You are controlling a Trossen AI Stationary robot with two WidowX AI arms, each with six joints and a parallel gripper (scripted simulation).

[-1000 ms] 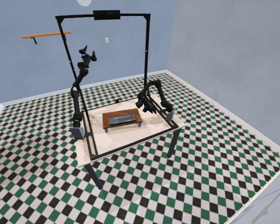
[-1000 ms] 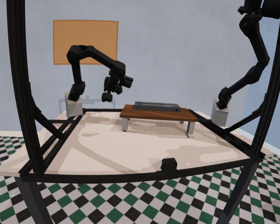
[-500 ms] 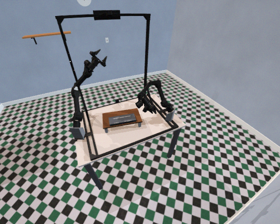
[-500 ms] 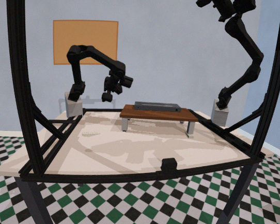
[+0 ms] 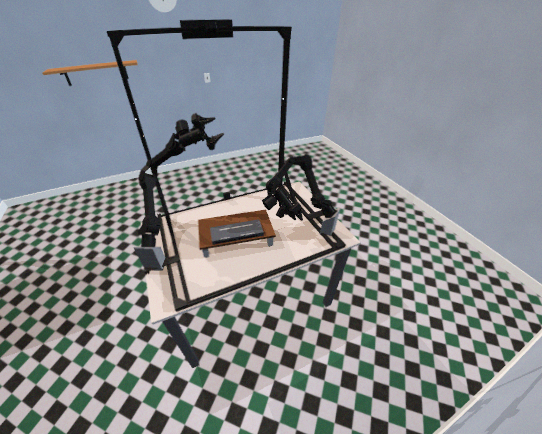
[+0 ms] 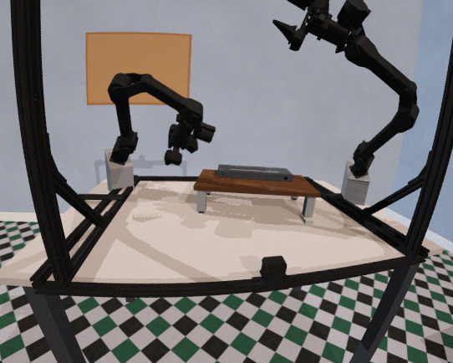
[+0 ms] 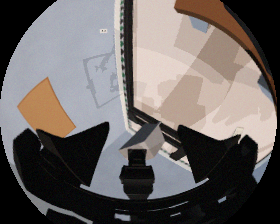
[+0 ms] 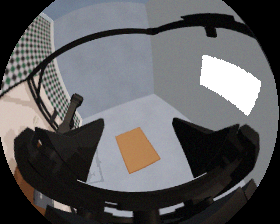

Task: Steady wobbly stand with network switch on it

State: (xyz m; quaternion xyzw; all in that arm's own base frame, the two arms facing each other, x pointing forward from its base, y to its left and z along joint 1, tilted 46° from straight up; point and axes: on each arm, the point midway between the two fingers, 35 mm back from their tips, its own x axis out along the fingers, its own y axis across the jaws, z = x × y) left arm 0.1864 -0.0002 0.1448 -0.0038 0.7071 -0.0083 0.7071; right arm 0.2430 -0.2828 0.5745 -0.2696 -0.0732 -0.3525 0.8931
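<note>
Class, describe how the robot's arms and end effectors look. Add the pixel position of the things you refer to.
The left arm point(image 5: 313, 182) point(image 6: 163, 92) and right arm point(image 5: 149, 200) point(image 6: 389, 71) are black, with chunky joints. The left end effector point(image 5: 295, 214) point(image 6: 173, 158) point(image 7: 145, 127) and right end effector point(image 5: 219, 127) point(image 6: 281, 10) point(image 8: 138, 121) have black fingers, broad then tapering. Lettering and cables can't be made out.

Soft light laid broken shadows over the table, while both wrist views bulged, fisheye-round and black-cornered.

Jointed black arms have black, tapered fingers.
</note>
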